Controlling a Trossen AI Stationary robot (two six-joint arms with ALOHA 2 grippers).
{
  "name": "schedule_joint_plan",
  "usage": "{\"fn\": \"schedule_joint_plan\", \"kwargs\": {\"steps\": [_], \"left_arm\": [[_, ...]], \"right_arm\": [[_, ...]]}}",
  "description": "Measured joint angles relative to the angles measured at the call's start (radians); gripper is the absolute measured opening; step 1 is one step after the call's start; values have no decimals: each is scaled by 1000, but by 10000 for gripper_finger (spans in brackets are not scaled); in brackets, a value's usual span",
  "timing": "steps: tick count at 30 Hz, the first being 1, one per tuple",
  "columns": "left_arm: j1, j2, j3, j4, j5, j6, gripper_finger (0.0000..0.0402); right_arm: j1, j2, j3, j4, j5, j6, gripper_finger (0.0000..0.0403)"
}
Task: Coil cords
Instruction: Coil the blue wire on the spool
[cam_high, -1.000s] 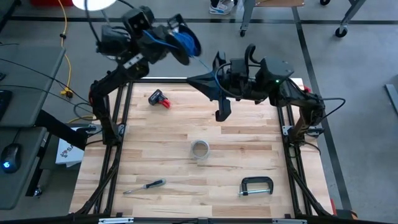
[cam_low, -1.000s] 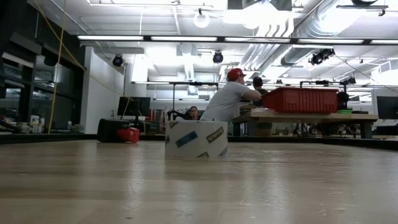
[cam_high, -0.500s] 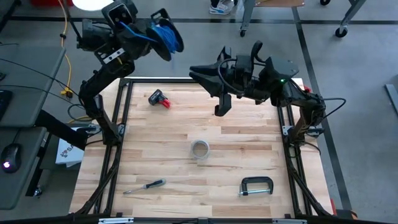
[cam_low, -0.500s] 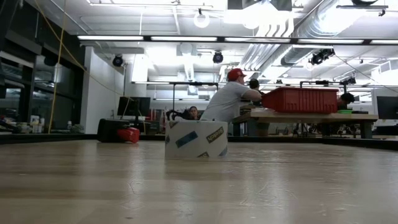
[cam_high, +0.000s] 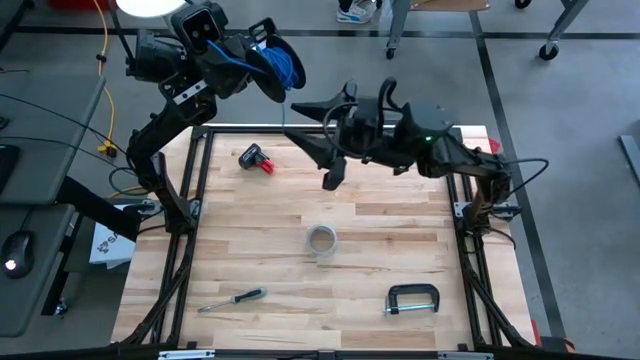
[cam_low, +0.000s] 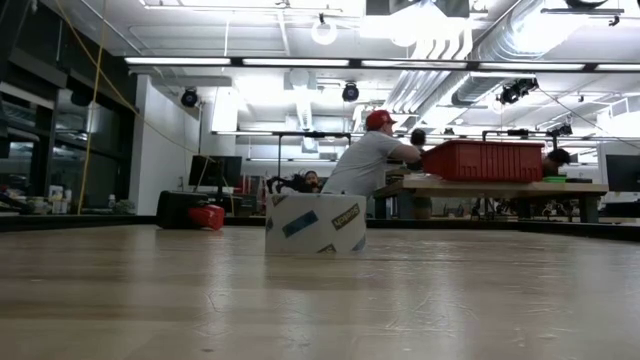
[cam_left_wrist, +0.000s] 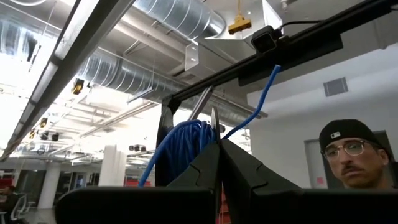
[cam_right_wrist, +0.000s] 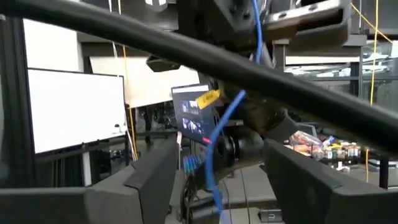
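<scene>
Blue thin cord coil (cam_high: 283, 64) stays pinched in the left gripper (cam_high: 262, 62), while the right gripper (cam_high: 318, 135) has now spread wide and let go.

One blue cord (cam_high: 282, 66), one tape roll (cam_high: 321, 239), one screwdriver (cam_high: 232, 298), one clamp (cam_high: 412, 298), two arms

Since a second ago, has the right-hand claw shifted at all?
Yes. In the high view the right gripper has swung leftward along the table's far edge, closer to the red tool, and its fingers have opened; the blue cord hangs between them.
</scene>
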Motion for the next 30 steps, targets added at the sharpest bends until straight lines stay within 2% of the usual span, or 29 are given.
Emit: {"fn": "schedule_joint_plan", "kwargs": {"steps": [6, 19, 21, 26, 30], "left_arm": [[0, 0, 0, -2, -1, 1, 5], [0, 0, 0, -2, 0, 2, 5], [0, 0, 0, -2, 0, 2, 5], [0, 0, 0, -2, 0, 2, 5], [0, 0, 0, -2, 0, 2, 5]], "right_arm": [[0, 16, 0, 6, 0, 2, 199], [2, 19, 0, 17, 7, -2, 189], [2, 19, 0, 16, 7, -2, 172], [2, 19, 0, 16, 7, 19, 95], [1, 19, 0, 18, 7, 12, 65]]}}
